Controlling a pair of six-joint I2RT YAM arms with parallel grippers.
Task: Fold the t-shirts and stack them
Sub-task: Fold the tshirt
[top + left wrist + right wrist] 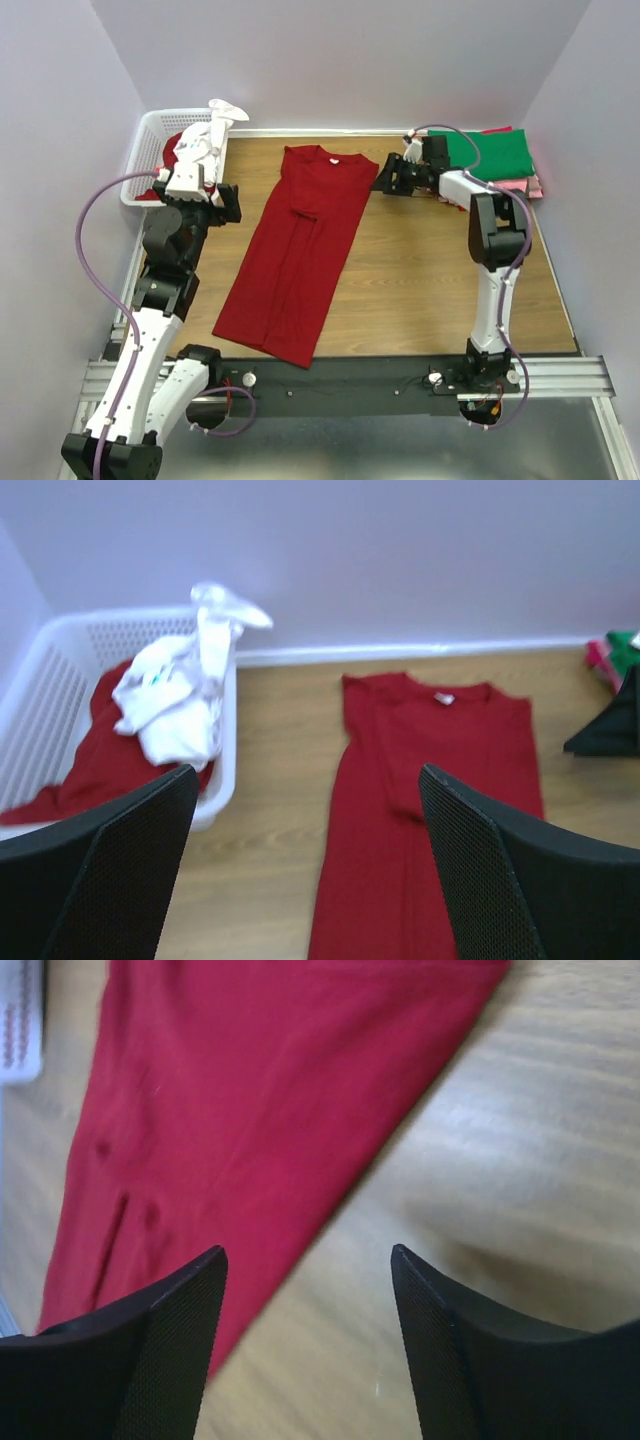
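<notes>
Top external view: a white lattice basket (138, 165) is seen at the far left corner of the table (430, 290). A white t-shirt (205, 140) is draped over the basket's right rim, and a crumpled red garment (85, 765), probably another t-shirt, lies inside it. Just in front of the basket the left pincer (200, 205) is held above the table. In the left wrist view its fingers (120, 860) are spread wide with nothing between them, so it is open and empty.

The dark red t-shirt (300, 250) is laid flat on the wood near the middle of the table, collar toward the far wall and hem toward the arm bases. Its sides are folded in to form a long narrow strip, slightly slanted. A small white neck label (444, 697) is visible at the collar.

The right pincer (383, 180) is positioned beside the shirt's right shoulder. In the right wrist view its fingers (150, 1350) stand apart over the cloth's edge and bare wood, gripping nothing; whether they touch the cloth cannot be told.

At the far right corner a folded green t-shirt (495, 150) rests on a stack, with pink cloth (535, 186) showing beneath it.
</notes>
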